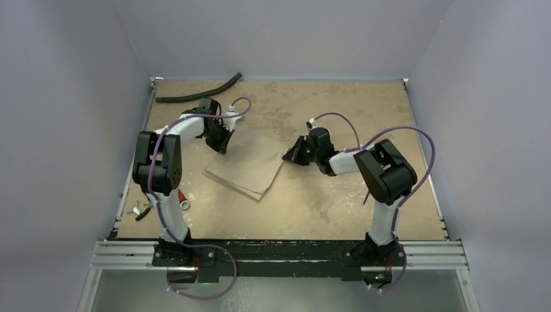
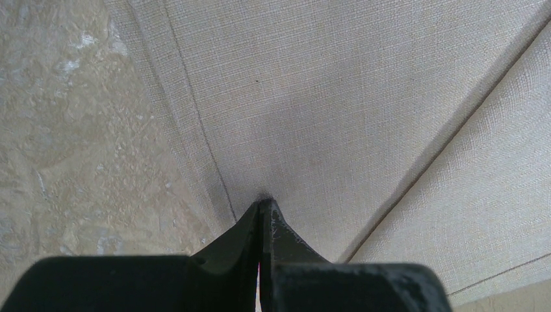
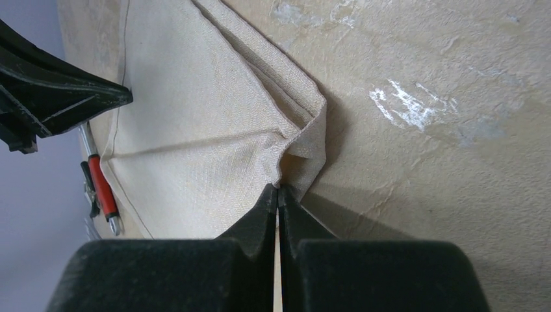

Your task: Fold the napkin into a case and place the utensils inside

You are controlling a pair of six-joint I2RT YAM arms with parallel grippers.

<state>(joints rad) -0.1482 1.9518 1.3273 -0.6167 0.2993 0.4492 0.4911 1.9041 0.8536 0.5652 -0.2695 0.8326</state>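
The beige napkin (image 1: 245, 170) lies folded in layers in the middle of the table. My left gripper (image 1: 221, 145) is shut, its tips (image 2: 263, 204) resting on the cloth (image 2: 338, 104) just inside its far-left edge. My right gripper (image 1: 290, 156) is shut on the napkin's right corner (image 3: 305, 140), which puckers into creases at the tips (image 3: 278, 188). The utensils (image 1: 182, 197) lie at the left beside the left arm's base, partly hidden by that arm. In the right wrist view they show as a slim red-handled piece (image 3: 102, 180) beyond the cloth.
A long black hose (image 1: 198, 95) curves along the far-left edge of the table. A small silver and black piece (image 1: 140, 210) lies at the near left. Grey walls close in the table on three sides. The left arm's black finger (image 3: 62, 97) shows over the cloth.
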